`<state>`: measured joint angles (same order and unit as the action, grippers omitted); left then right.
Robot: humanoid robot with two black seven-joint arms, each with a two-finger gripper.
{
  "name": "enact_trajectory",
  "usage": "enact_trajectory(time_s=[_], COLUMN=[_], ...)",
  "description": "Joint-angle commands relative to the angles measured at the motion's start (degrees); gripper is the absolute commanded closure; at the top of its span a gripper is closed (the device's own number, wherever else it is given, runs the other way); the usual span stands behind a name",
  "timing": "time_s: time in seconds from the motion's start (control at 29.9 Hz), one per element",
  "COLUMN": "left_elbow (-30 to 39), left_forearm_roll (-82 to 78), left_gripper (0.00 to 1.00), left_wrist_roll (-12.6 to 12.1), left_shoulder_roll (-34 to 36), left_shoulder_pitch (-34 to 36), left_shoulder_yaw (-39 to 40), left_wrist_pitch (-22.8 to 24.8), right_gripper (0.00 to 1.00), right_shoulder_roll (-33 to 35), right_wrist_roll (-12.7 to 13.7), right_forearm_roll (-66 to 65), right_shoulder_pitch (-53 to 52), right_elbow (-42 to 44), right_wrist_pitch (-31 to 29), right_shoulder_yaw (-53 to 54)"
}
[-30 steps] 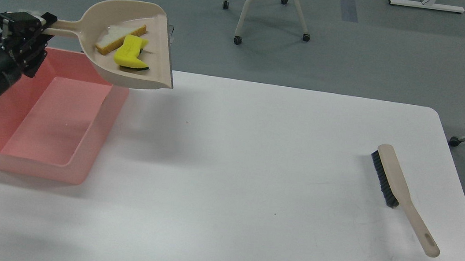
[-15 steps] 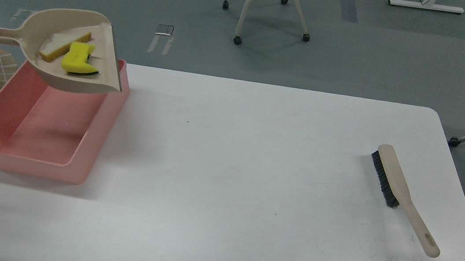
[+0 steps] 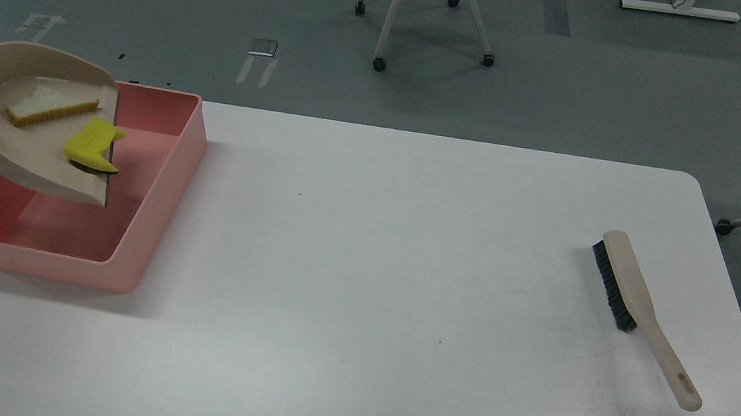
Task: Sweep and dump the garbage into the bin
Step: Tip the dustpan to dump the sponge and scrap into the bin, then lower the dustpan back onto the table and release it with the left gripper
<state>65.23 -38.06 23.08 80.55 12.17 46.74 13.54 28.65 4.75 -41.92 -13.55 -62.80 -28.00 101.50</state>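
The beige dustpan [image 3: 32,145] hangs tilted over the pink bin [image 3: 164,161] at the table's left, its lip pointing down into the bin. The yellow sponge chunk [image 3: 92,144] sits at the dustpan's lip, partly over the edge. The white bread slice [image 3: 47,106] with brown crust lies higher up in the pan. The dustpan's handle runs off the left edge of the view, so my left gripper is out of view. The tip of my right gripper just shows at the right edge of the view.
A beige brush with dark bristles [image 3: 640,312] lies on the white table [image 3: 370,271] at the right. A chair [image 3: 424,2] stands on the floor behind the table. A checked surface shows at the far left edge.
The dustpan moved left and down over the bin and tilted lip-down. The sponge slid to the lip. My left gripper passed out of the view at the left.
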Motion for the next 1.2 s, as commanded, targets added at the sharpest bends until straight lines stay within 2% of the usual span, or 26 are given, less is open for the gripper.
enact_trajectory(time_s=[0.0,0.13,0.37,0.47,0.57,0.64,0.7,0.8,1.04,1.17], left_elbow=[0.16,0.78,0.78,0.78,0.08,-1.41,-4.12,-6.87,-6.87,-6.87], left_forearm_roll=[-5.16,-13.16,-22.14,-21.09,-18.11,-13.81,-10.3,-7.56,-6.58,-7.11], left_gripper=[0.92,0.92,0.92,0.92,0.92,0.92,0.91,0.91,0.91,0.91], left_wrist_roll=[0.04,1.17,4.78,4.61,3.03,-1.79,-3.73,-3.83,-3.83,-4.44], left_shoulder_roll=[1.01,1.54,1.72,2.24,1.28,-2.57,-7.3,-13.12,-28.24,-40.52], left_shoulder_pitch=[4.6,8.66,9.27,10.32,15.59,20.76,23.41,24.57,24.66,24.57], left_shoulder_yaw=[0.02,-0.16,-0.07,0.37,0.72,0.72,0.63,0.54,0.63,-0.33], left_wrist_pitch=[0.08,0.61,0.17,-0.01,-0.18,-1.23,-1.33,-0.36,-0.27,-1.76], right_gripper=[0.0,0.0,0.0,0.0,0.0,0.0,0.0,0.0,0.0,0.0], right_shoulder_roll=[0.0,0.08,0.26,0.26,0.17,0.0,0.0,0.08,0.09,-0.26], right_wrist_roll=[0.0,0.0,0.0,0.0,0.0,0.0,0.0,0.0,0.0,0.0], right_forearm_roll=[-0.01,-0.01,-0.01,-0.01,-0.01,-0.01,-0.01,-0.01,-0.09,-0.09], right_shoulder_pitch=[0.37,0.02,0.02,0.28,0.28,0.28,0.2,-0.33,-0.86,-0.77], right_elbow=[-0.39,-0.39,-0.39,-0.3,-0.39,-0.65,-0.66,-0.57,-0.22,-0.57], right_wrist_pitch=[0.0,0.0,0.0,0.0,0.0,0.0,0.0,0.0,0.0,0.0], right_shoulder_yaw=[0.1,0.19,0.19,0.11,0.1,0.1,0.1,0.1,0.19,-0.07])
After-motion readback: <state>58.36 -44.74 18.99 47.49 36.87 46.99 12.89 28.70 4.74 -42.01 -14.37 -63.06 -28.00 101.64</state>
